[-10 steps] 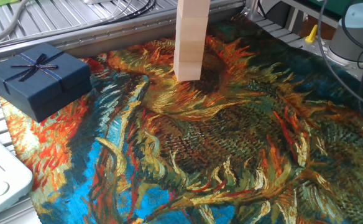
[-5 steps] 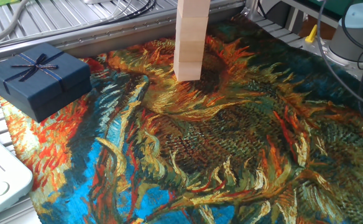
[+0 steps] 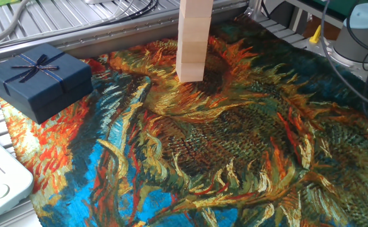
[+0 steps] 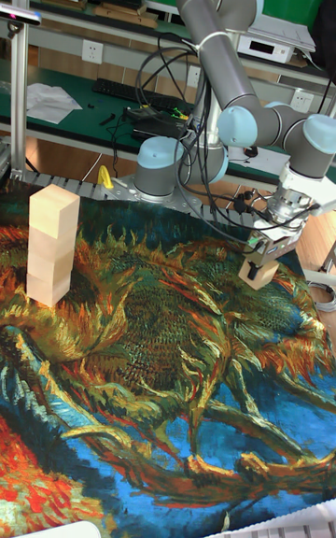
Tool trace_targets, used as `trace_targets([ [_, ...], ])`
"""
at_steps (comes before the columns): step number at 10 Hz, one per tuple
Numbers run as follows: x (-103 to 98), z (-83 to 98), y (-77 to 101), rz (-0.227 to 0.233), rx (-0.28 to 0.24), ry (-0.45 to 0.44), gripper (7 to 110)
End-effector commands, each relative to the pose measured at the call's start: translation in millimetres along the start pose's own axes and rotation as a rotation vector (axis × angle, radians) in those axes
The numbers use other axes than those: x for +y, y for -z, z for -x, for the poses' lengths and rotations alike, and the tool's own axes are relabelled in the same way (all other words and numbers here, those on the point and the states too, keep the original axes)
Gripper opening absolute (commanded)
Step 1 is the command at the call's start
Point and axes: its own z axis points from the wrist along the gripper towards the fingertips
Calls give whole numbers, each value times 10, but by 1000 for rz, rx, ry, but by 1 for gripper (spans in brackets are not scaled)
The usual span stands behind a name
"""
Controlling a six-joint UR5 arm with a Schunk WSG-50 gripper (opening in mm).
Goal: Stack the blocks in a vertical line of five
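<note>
1. My gripper (image 4: pixel 259 262) is clamped on one block (image 4: pixel 255 274), held just above the cloth (image 4: pixel 168 351) at its far right side.
2. The stack (image 4: pixel 50 244) of four blocks stands upright on the cloth's other side, well apart from me.
3. The sunflower-painting cloth covers the counter; a green bench with a keyboard (image 4: pixel 126 92) lies behind.
4. A blue box (image 3: pixel 39 79), lid on and ribboned, sits beside the cloth's corner.

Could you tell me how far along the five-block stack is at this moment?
Done: a stack of four blocks stands upright on the sunflower cloth, judging by the tall fixed view. In hand: the gripper holds a fifth block at the cloth's far edge, well away from the stack. Left: placing it.
</note>
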Motion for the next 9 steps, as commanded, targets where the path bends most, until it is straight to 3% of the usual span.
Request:
trace_targets([
  [1,-9,-5,24,-6,17,-30,7],
  [3,-5,12,54,2,19,-44,7],
  [5,-32,85,208,20,14,-49,7],
  [9,-312,375,788,65,-15,-58,7],
])
